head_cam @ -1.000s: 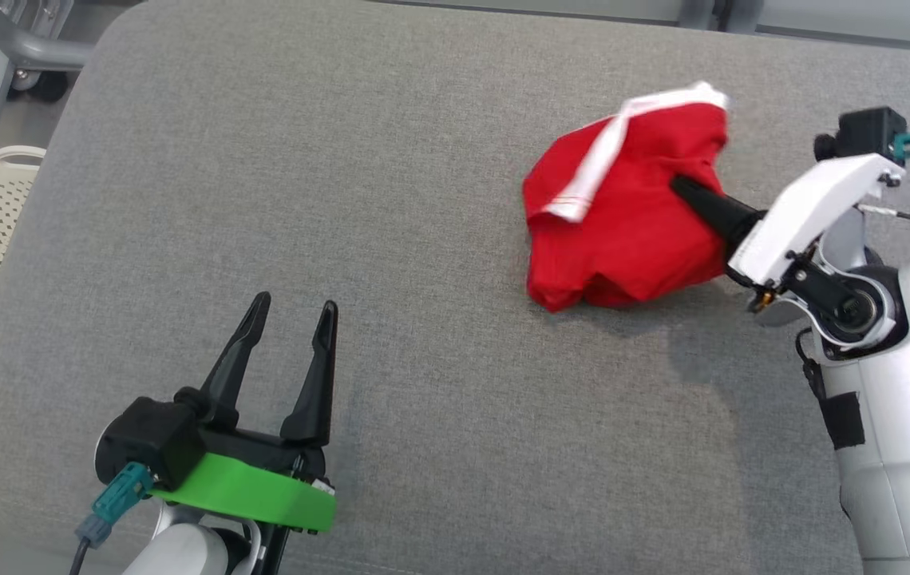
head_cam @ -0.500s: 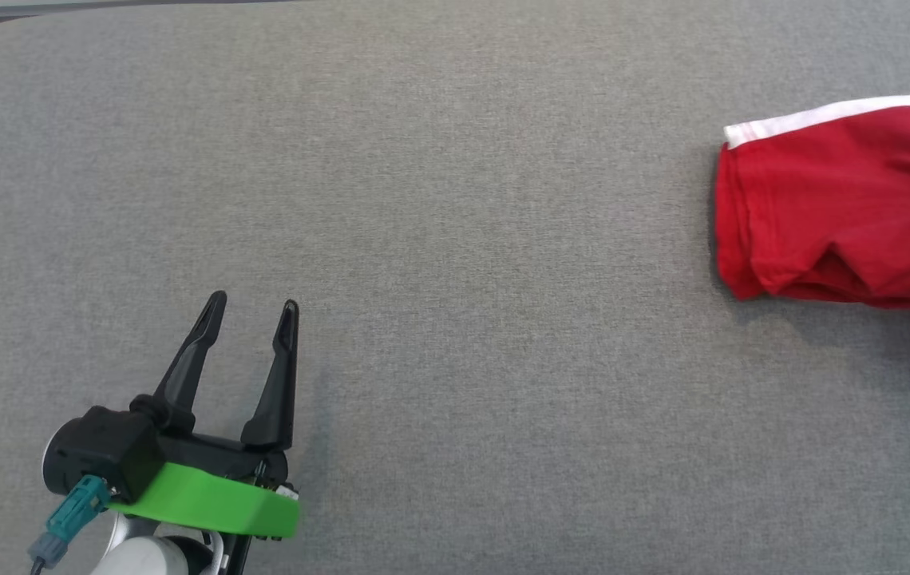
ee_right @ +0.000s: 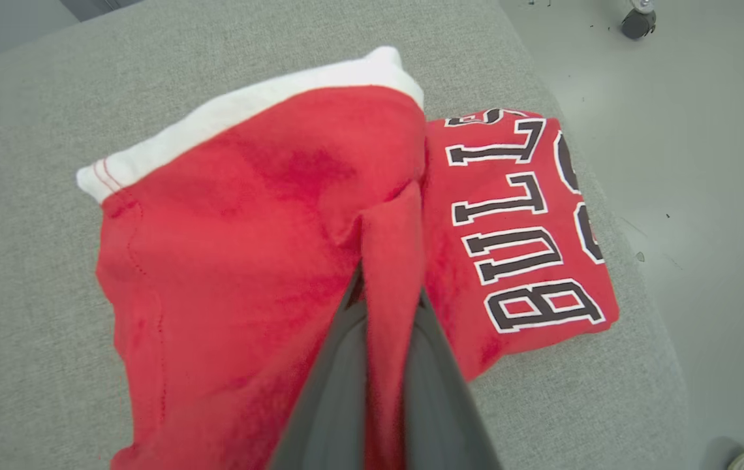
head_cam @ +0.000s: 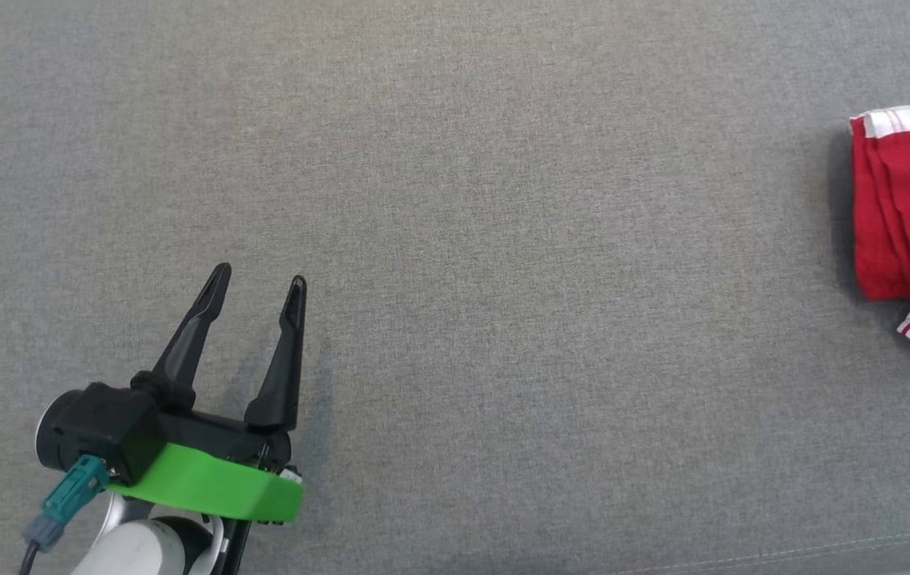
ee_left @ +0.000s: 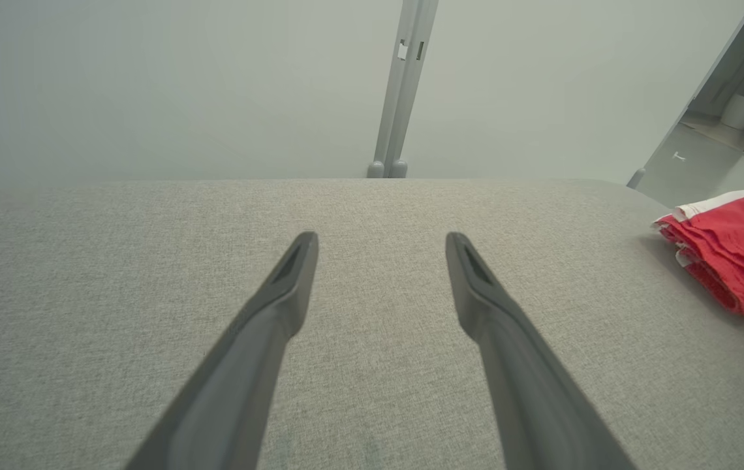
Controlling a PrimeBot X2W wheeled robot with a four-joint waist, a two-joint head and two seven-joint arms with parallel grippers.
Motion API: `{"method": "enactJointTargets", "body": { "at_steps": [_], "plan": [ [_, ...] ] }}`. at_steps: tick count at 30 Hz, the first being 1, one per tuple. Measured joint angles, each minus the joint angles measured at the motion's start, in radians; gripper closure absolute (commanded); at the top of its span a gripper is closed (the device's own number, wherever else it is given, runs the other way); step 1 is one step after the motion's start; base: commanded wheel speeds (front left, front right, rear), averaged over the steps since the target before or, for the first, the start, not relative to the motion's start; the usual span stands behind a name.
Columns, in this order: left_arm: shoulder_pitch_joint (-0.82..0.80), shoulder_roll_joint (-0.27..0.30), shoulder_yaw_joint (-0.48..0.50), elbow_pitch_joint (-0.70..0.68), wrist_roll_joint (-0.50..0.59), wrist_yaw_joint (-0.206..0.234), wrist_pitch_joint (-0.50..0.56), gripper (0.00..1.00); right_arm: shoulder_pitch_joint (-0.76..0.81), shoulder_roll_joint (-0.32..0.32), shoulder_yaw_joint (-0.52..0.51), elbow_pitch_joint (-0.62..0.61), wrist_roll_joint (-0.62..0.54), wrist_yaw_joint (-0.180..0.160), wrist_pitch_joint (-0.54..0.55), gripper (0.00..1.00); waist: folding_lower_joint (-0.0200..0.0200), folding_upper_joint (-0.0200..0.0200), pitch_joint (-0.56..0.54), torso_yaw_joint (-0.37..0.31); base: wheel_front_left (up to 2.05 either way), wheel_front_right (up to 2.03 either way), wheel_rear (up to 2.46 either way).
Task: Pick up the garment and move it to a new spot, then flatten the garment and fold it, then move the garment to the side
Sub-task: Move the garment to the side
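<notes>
A red garment (head_cam: 906, 208) lies in flat layers by the right edge of the grey cushion (head_cam: 503, 239); a second ago it was a bunched lump, and the head camera has swung since. The right gripper (ee_right: 390, 294) pinches a fold of it, while the left gripper (head_cam: 259, 278) is spread over bare cushion, well apart. The move to the side looks nearly done, with only the release left.

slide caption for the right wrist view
Right gripper shut on a fold of the red garment, beside folded red cloth lettered BULLS, on a grey cushion.
</notes>
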Motion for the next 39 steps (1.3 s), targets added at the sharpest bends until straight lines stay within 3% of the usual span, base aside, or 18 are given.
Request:
{"method": "enactJointTargets", "body": {
  "at_steps": [8, 14, 15, 17, 18, 19, 25, 31, 36, 39],
  "plan": [
    [-0.014, -0.005, -0.012, -0.001, 0.001, 0.0, 0.005, 0.0, -0.019, -0.047, 0.085, 0.091, -0.067, 0.001, -0.138, 1.0, 0.0, 0.0, 0.025, 0.006, 0.0, 0.0, 0.0],
    [-0.024, -0.014, -0.015, 0.004, 0.0, 0.0, 0.004, 0.0, -0.022, -0.091, 0.089, 0.182, -0.115, 0.001, -0.207, 1.0, 0.0, 0.0, 0.031, 0.021, 0.0, 0.0, 0.0],
    [-0.025, -0.015, -0.015, 0.006, 0.0, 0.0, 0.003, 0.0, -0.022, -0.099, 0.086, 0.201, -0.133, 0.001, -0.228, 0.93, 0.0, 0.0, 0.031, 0.024, 0.0, 0.0, 0.0],
    [-0.025, -0.018, -0.015, 0.008, -0.001, 0.0, -0.001, 0.0, -0.024, -0.108, 0.076, 0.24, -0.169, 0.001, -0.266, 0.6, 0.0, 0.0, 0.03, 0.027, 0.0, 0.0, 0.0],
    [-0.025, -0.019, -0.014, 0.01, -0.002, 0.0, -0.001, 0.0, -0.028, -0.108, 0.069, 0.263, -0.179, 0.001, -0.272, 0.25, 0.0, 0.0, 0.028, 0.028, 0.0, 0.0, 0.0],
    [-0.025, -0.019, -0.015, 0.012, -0.004, 0.0, -0.001, 0.0, -0.028, -0.106, 0.071, 0.278, -0.19, 0.001, -0.285, 0.0, 0.0, 0.0, 0.026, 0.028, 0.0, 0.0, 0.0],
    [-0.025, -0.018, -0.013, 0.014, -0.007, 0.004, -0.002, 0.0, -0.047, -0.074, 0.073, 0.348, -0.267, 0.001, -0.402, 0.0, 0.0, 0.0, 0.013, 0.026, 0.0, 0.0, 0.0],
    [-0.023, -0.024, -0.018, 0.018, -0.01, 0.007, -0.005, 0.0, -0.046, -0.092, 0.096, 0.363, -0.341, 0.001, -0.524, 0.0, 0.0, 0.0, -0.014, 0.023, 0.0, 0.0, 0.0],
    [0.011, -0.025, -0.009, 0.042, -0.021, 0.016, -0.022, 0.0, -0.039, -0.035, 0.111, 0.247, -0.34, 0.001, -0.661, 0.0, 0.0, -0.0001, -0.052, 0.025, 0.0, 0.0, 0.0],
    [0.045, -0.024, 0.003, 0.069, -0.036, 0.026, -0.032, 0.0, 0.033, 0.029, 0.175, 0.076, -0.32, 0.001, -0.726, 0.0, 0.0, 0.0, -0.092, 0.025, 0.0, 0.0, 0.0]
  ]
}}
